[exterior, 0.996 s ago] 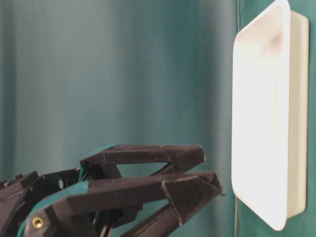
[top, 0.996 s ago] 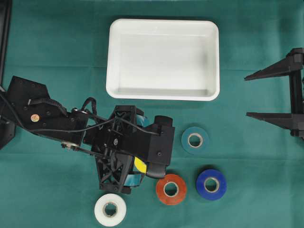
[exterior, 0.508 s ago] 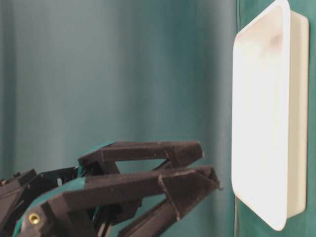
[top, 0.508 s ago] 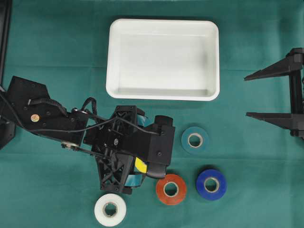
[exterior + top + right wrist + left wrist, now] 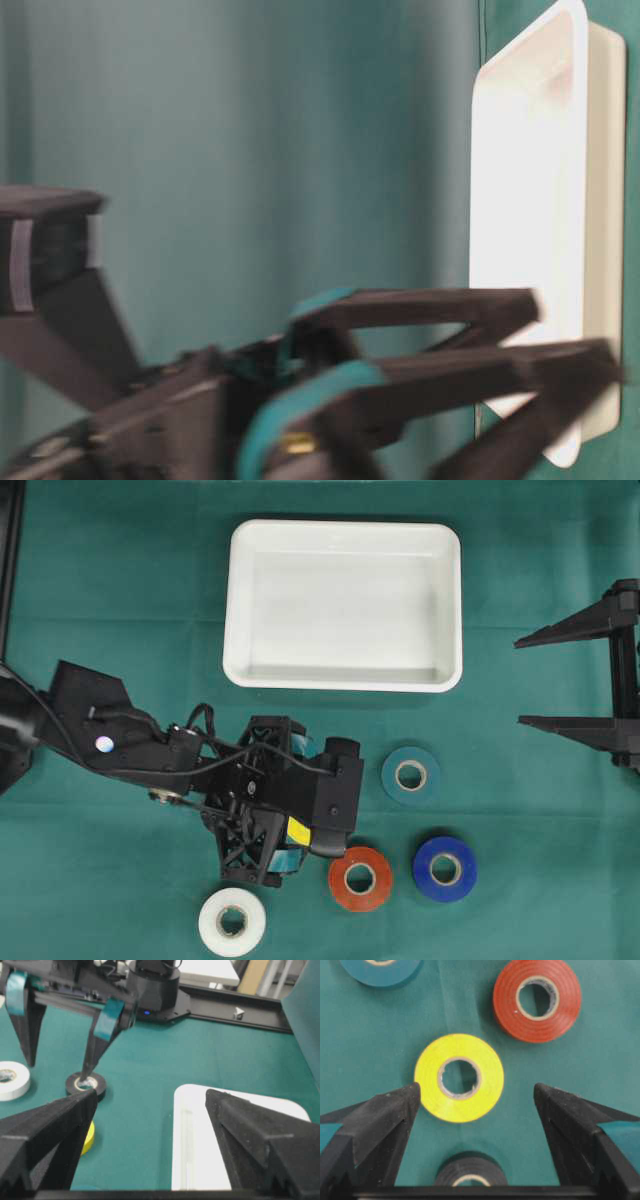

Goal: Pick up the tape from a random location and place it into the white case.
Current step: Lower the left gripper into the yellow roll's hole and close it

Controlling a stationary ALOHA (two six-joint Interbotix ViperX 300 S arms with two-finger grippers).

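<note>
The left arm [image 5: 150,765] is matte black throughout, with thin black cables looping along its links and one bright round fastener on an angular housing. Its left gripper [image 5: 475,1105] has lattice-framed black fingers wrapped in teal tape. The right gripper [image 5: 560,680] shows two tapering black fingers.

A matt green cloth [image 5: 120,600] with faint fold creases covers the desk. The white case [image 5: 345,675] at upper centre looks like smooth, slightly glossy plastic. The yellow tape [image 5: 459,1078] and red tape [image 5: 537,999] have smooth, faintly shiny vinyl faces around dull paper-like cores. The left end effector [image 5: 475,1110] fingers [image 5: 385,1115] look like matt black plastic with a rough, grainy surface.
</note>
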